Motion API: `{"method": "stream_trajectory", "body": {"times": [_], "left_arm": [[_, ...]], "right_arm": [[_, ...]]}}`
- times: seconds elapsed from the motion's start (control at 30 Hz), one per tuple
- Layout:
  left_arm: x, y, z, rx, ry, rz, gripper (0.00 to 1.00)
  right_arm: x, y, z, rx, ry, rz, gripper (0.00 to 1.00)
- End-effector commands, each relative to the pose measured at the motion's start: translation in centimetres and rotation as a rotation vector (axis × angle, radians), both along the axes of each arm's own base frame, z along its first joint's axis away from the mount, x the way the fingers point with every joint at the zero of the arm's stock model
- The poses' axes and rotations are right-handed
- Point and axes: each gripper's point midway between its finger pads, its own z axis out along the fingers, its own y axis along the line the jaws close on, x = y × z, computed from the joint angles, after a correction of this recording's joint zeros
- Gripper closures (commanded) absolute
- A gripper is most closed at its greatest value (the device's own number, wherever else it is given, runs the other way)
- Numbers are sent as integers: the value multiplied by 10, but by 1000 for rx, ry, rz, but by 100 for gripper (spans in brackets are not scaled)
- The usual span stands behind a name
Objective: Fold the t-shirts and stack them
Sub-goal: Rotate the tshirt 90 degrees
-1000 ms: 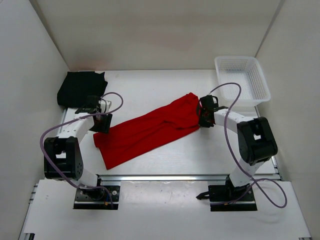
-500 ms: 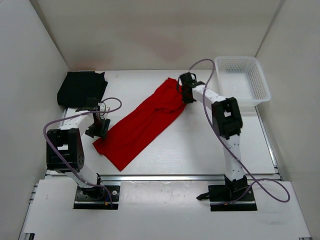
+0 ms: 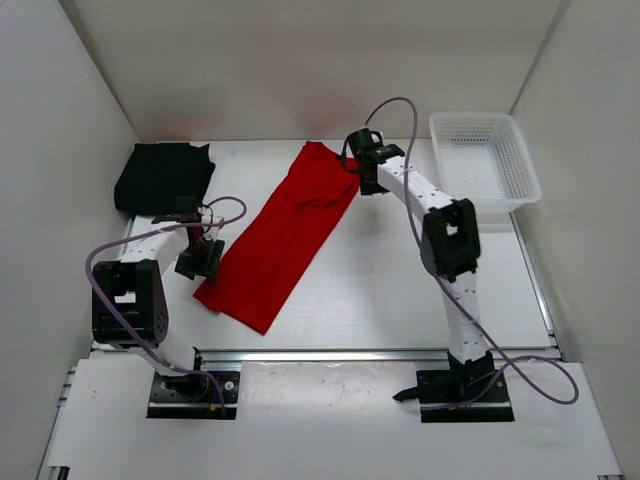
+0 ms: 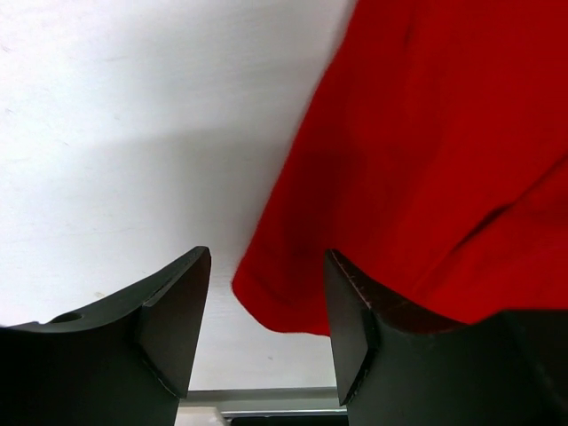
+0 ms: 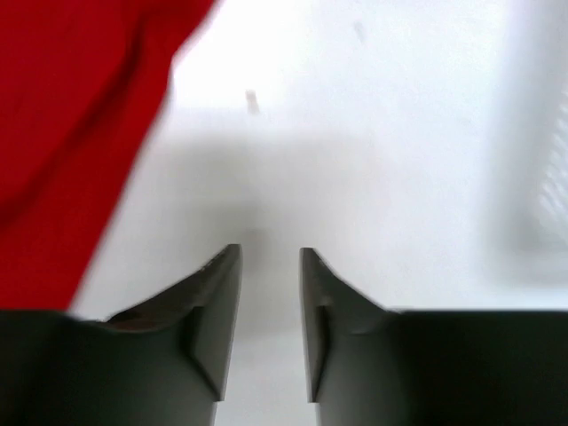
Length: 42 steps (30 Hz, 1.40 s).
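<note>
The red cloth t-shirt (image 3: 283,232) lies flat on the white counter (image 3: 380,270) as a long band, its axis running diagonally from near left to far centre. The left fingers (image 3: 195,260) stand well apart and empty, with the band's near corner just ahead of them. The right fingers (image 3: 360,168), barely parted with nothing between them, sit beside its far end. A folded black cloth t-shirt (image 3: 160,176) lies far left and a white plastic mesh basket (image 3: 490,206) far right; neither obstructs a fold.

Bright, even light — soft shadows, heavy blur in right wrist view
</note>
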Motion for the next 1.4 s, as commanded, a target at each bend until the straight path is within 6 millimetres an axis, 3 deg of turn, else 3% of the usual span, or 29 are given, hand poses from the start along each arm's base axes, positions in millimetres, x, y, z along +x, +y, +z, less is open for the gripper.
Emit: {"method": "stream_trajectory", "body": {"times": [0.0,0.07,0.1,0.13,0.2,0.27,0.3,0.4,0.47,0.6,0.63,0.67,0.73,0.77,0.87,1.0,1.07,1.13,1.23,1.37], "left_arm": [[2,-12,17,-68,-81,19,35],[2,-15,26,-81,-126,17,35],[1,-14,30,-77,-152,23,35],[3,-14,34,-76,-173,21,35],[2,-14,44,-74,-230,51,34],[1,-13,51,-79,-275,107,34],[0,-12,57,-76,-301,123,33],[-7,-5,65,-110,-367,249,33],[-11,-3,69,-124,-398,283,34],[-9,-1,84,-97,-466,284,33],[-12,1,81,-97,-461,306,33],[-11,1,82,-104,-473,307,32],[-13,2,81,-110,-483,329,32],[-13,4,82,-106,-496,332,32],[-15,6,84,-94,-510,333,31],[-14,15,85,-76,-515,375,32],[-13,23,91,-53,-540,427,27],[-15,37,97,-8,-574,518,25],[-14,38,105,9,-638,536,24],[-13,35,104,60,-653,535,22]], "right_arm": [[-50,14,118,-25,-223,62,64],[-108,26,144,30,-324,146,52],[-137,40,178,118,-405,209,45],[-157,50,150,173,-378,245,39],[-204,64,148,336,-371,287,48],[-244,75,97,445,-160,207,62],[-262,83,75,441,-73,216,63],[-305,144,43,562,42,277,55],[-323,178,38,651,91,268,50],[-346,236,30,622,158,351,48],[-355,238,13,565,192,358,47],[-351,251,25,579,180,369,46],[-359,266,6,545,222,378,43],[-361,274,14,563,226,376,41],[-360,279,-1,503,242,332,35],[-357,276,-1,469,235,301,29],[-355,274,-1,456,216,298,24],[-356,272,-7,461,218,266,24],[-362,266,-25,426,236,213,24],[-361,267,-31,456,280,126,25]]}}
